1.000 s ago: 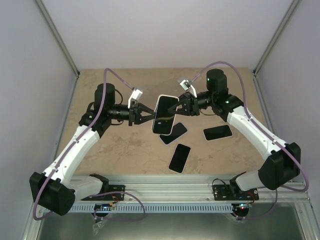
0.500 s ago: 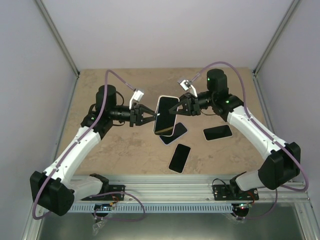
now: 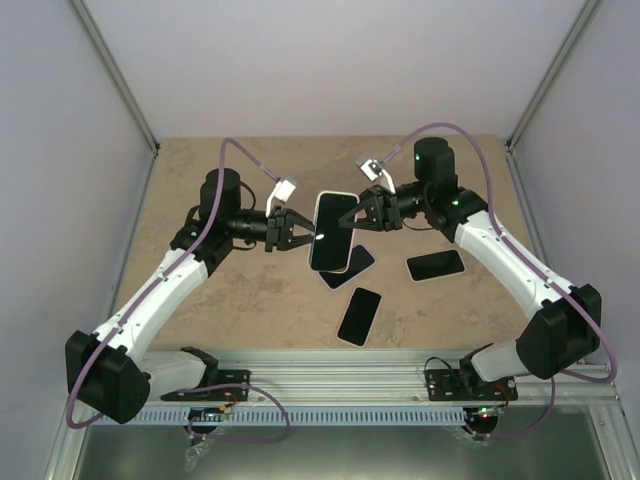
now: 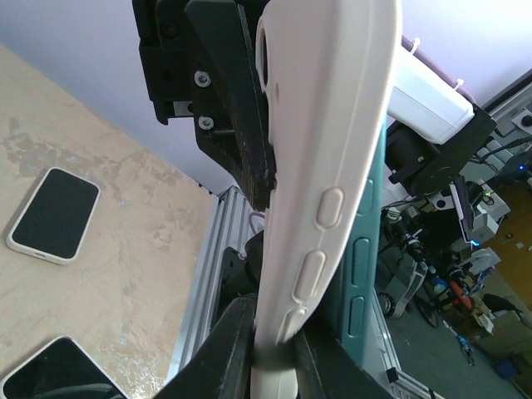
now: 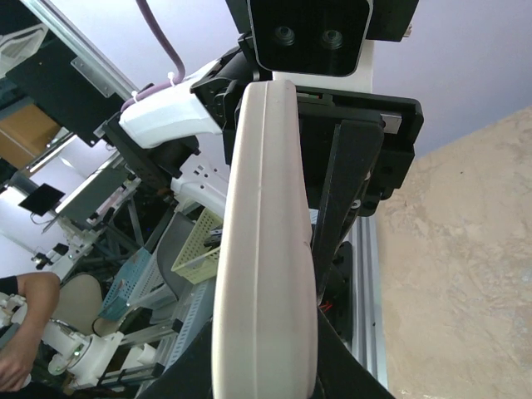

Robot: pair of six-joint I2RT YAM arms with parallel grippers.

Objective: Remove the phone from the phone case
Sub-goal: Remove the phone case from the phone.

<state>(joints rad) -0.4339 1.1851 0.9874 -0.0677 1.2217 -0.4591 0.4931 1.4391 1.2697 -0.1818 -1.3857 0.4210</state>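
Top external view: phone [image 3: 330, 240] in its case [image 3: 335, 196] was aloft above counter [image 3: 200, 170] centre | left end effector [image 3: 306, 233] and right end effector [image 3: 347, 218] each pinched an opposite case edge | step: phone not yet freed | next: likely peel case off.

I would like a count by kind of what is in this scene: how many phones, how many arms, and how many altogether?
Cased phone held in the air: 1
Phones lying on the table: 3
Arms: 2, left arm and right arm
Total: 6
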